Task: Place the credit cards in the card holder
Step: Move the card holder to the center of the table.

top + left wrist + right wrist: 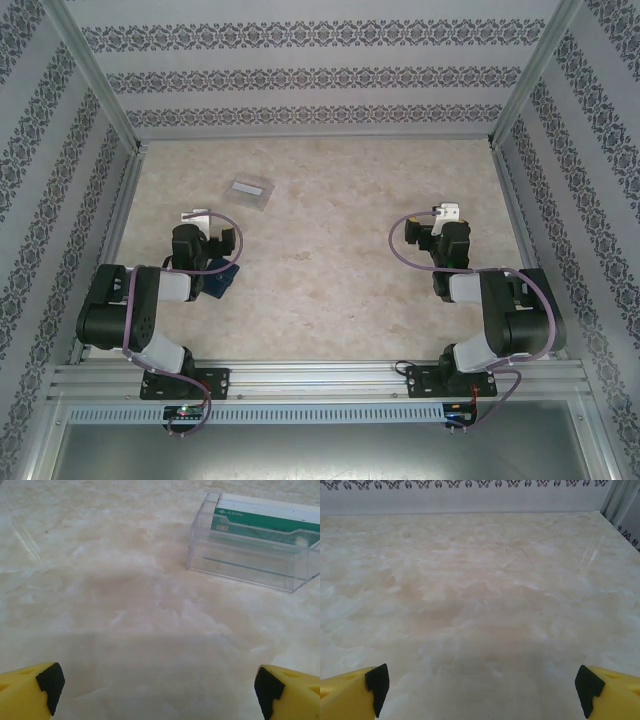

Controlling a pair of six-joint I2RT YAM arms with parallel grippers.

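Note:
A clear plastic box (255,545) lies on the marble table, ahead and to the right of my left gripper (157,690). Credit cards stand inside it, the one that shows being green and white (265,522). From above, the box (252,190) sits a little beyond my left gripper (200,222). The card holder (222,281), dark navy, lies on the table partly hidden under my left arm. My left gripper's yellow fingers (30,692) stand wide apart with nothing between them. My right gripper (440,218) (480,690) is open over bare table, far from the box.
Patterned walls and metal frame posts (100,90) close in the table on three sides. The back wall (470,497) runs ahead of my right gripper. Bare marble surface (340,250) lies between the two arms.

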